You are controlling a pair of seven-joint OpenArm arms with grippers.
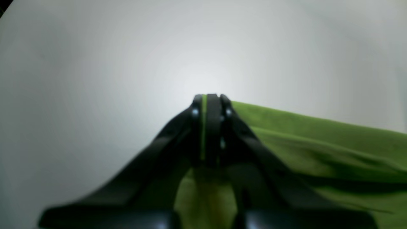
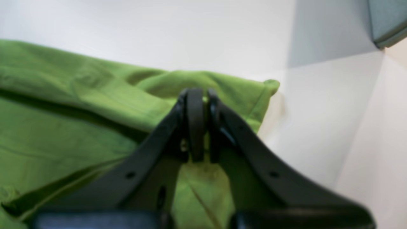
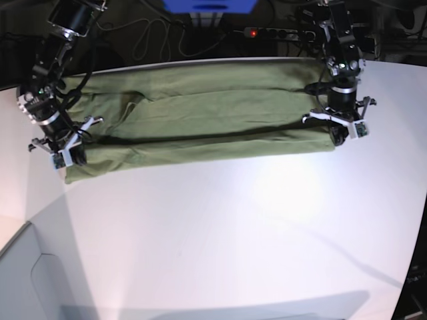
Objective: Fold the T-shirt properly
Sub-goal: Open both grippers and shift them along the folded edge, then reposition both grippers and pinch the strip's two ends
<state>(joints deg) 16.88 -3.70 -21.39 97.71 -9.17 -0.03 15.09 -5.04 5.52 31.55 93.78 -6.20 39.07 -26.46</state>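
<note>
The olive-green T-shirt point(image 3: 200, 123) lies as a long band folded lengthwise across the far part of the white table point(image 3: 233, 227). My left gripper point(image 3: 338, 135) is shut on the shirt's near right corner. In the left wrist view a thin strip of green cloth shows between the closed fingers of that gripper point(image 1: 211, 99), and the shirt point(image 1: 318, 149) stretches away to the right. My right gripper point(image 3: 69, 159) is shut on the shirt's near left corner. In the right wrist view that gripper point(image 2: 199, 95) pinches a raised fold of the shirt point(image 2: 79, 108).
A power strip with a red light point(image 3: 267, 32), cables and a blue object point(image 3: 210, 5) sit behind the table's far edge. A grey box corner point(image 2: 388, 22) shows in the right wrist view. A lower panel point(image 3: 40, 287) adjoins the table's near left.
</note>
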